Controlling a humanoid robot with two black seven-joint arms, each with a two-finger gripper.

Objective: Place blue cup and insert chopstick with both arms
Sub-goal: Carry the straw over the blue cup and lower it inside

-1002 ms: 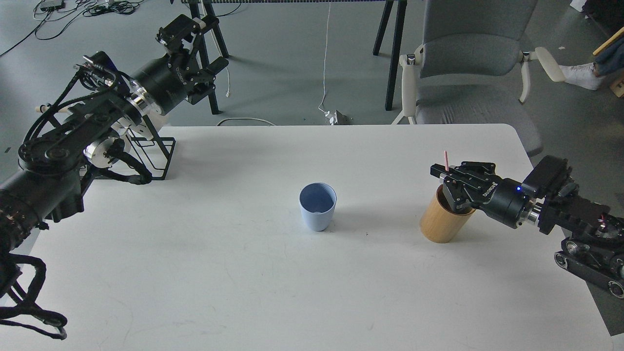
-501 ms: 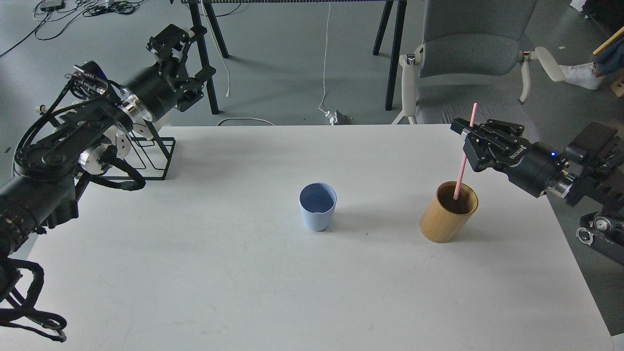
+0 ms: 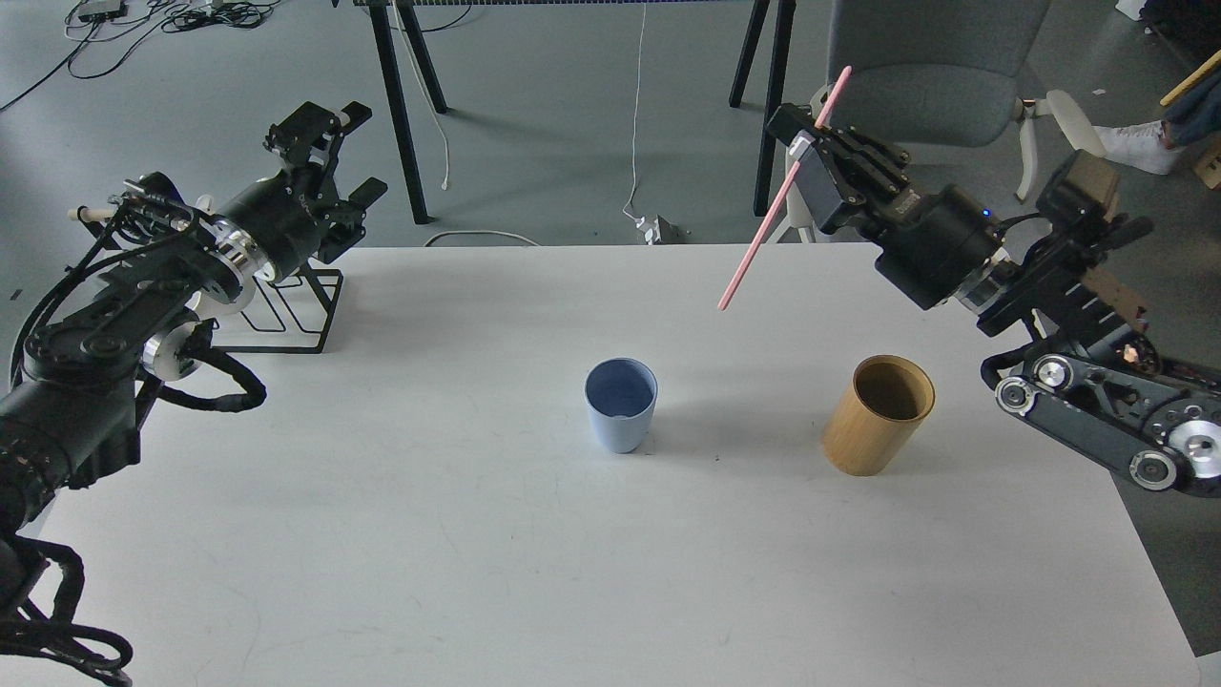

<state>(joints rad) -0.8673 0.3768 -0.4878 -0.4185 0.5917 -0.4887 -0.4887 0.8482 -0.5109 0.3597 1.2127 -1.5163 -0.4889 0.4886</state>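
The light-blue cup [image 3: 621,404] stands upright and empty near the middle of the white table [image 3: 477,572]. The pink chopstick [image 3: 763,234] hangs slanted in the air above the table's far side, its lower tip up and to the right of the cup. My right gripper [image 3: 809,143] is shut on the stick near its upper end. My left gripper [image 3: 329,143] is raised past the table's far left corner, fingers spread and holding nothing.
A tan bamboo cylinder [image 3: 878,415] stands empty to the right of the cup. A black wire rack [image 3: 296,310] sits at the table's far left corner. A grey chair [image 3: 925,86] and black stand legs [image 3: 401,86] are beyond the far edge.
My right gripper lifted the chopstick fully out of the bamboo cylinder and carried it up and left toward the cup. The left arm drew back to the left and lower.
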